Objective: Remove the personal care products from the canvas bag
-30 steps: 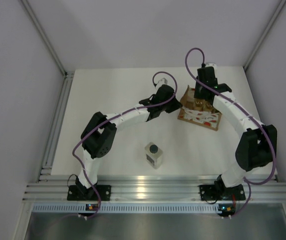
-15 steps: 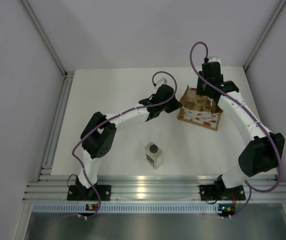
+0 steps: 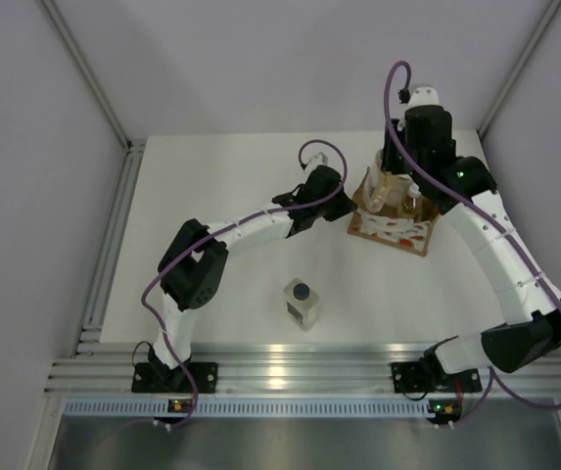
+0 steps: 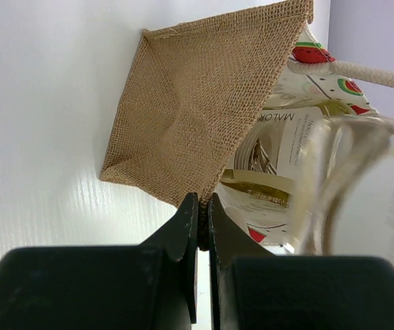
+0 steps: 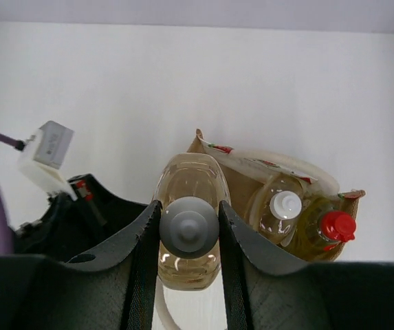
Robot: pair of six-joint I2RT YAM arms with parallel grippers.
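Right now the right gripper (image 5: 188, 223) is clamped on an amber bottle (image 5: 187, 180), held over the canvas bag (image 4: 197, 117), whose edge the left gripper (image 4: 198, 210) pinches tight. Next, I reckon, it wants setting down aside.

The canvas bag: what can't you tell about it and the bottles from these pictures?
- Bag floor: right wrist view, the held amber bottle and right hand cover part of the canvas bag.
- Label print: left wrist view, too close, mostly blurred.
- Fingers of the left hand: top view, hidden beneath its own wrist.
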